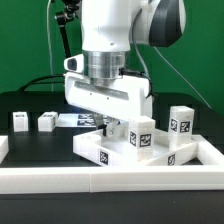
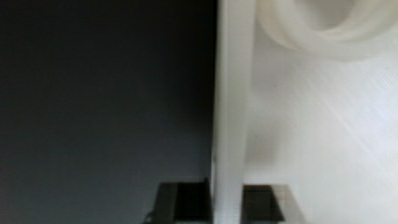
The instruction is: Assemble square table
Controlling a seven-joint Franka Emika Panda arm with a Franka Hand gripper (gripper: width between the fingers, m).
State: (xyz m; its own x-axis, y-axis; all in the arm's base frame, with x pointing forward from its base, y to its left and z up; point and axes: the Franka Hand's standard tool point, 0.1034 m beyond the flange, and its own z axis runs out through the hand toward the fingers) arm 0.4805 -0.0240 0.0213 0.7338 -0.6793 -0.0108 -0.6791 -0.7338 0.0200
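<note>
The white square tabletop [image 1: 112,150] lies near the front border wall, with tags on its edge. My gripper [image 1: 112,126] reaches down onto it from above. In the wrist view my gripper [image 2: 226,202] has its two dark fingers [image 2: 180,203] on either side of the tabletop's thin white rim [image 2: 228,100], shut on it. A round screw hole [image 2: 331,30] shows in the tabletop's face. Two small white legs [image 1: 20,120] [image 1: 46,120] lie at the exterior view's left. Another leg [image 1: 143,136] stands on the tabletop. One more leg [image 1: 180,123] stands at the right.
The long low white border wall [image 1: 110,182] runs along the front and up the right side. The marker board [image 1: 76,120] lies flat behind the tabletop, partly hidden by my gripper. The table is black.
</note>
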